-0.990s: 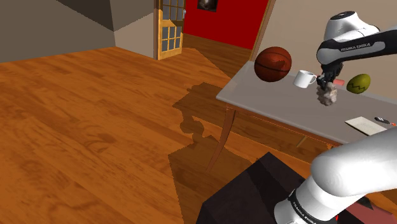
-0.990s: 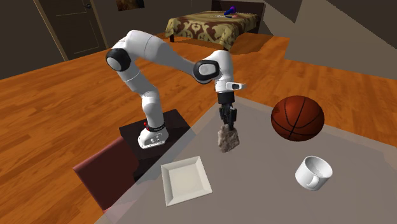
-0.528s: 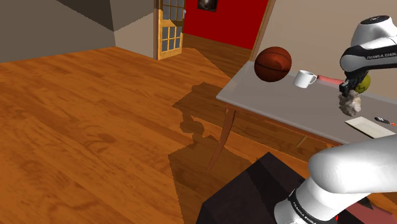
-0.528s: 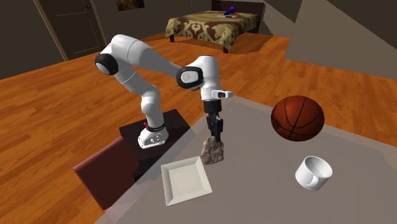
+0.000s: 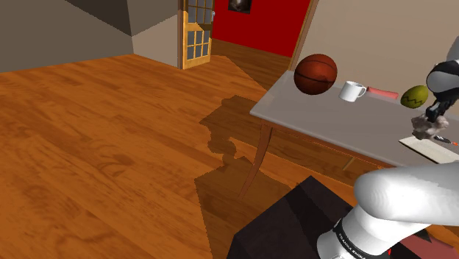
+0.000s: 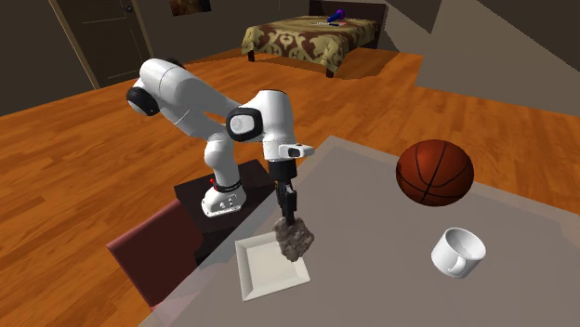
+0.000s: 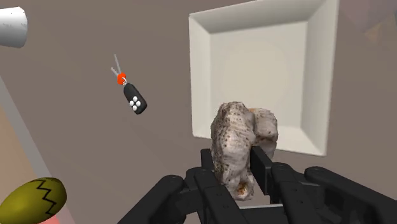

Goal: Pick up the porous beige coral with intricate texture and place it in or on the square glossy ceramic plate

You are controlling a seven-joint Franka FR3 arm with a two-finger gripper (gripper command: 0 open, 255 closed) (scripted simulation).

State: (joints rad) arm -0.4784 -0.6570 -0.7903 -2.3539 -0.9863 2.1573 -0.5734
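Lighting is uneven across the exterior views. In the shoulder view a hard-edged dark shadow lies on the wooden floor (image 5: 88, 147), on that view's left of the table (image 5: 309, 114). The plate (image 7: 261, 70) shows soft shading along its inner walls.

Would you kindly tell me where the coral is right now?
In the second exterior view, the coral hangs clasped in the gripper over the right edge of the white square plate.
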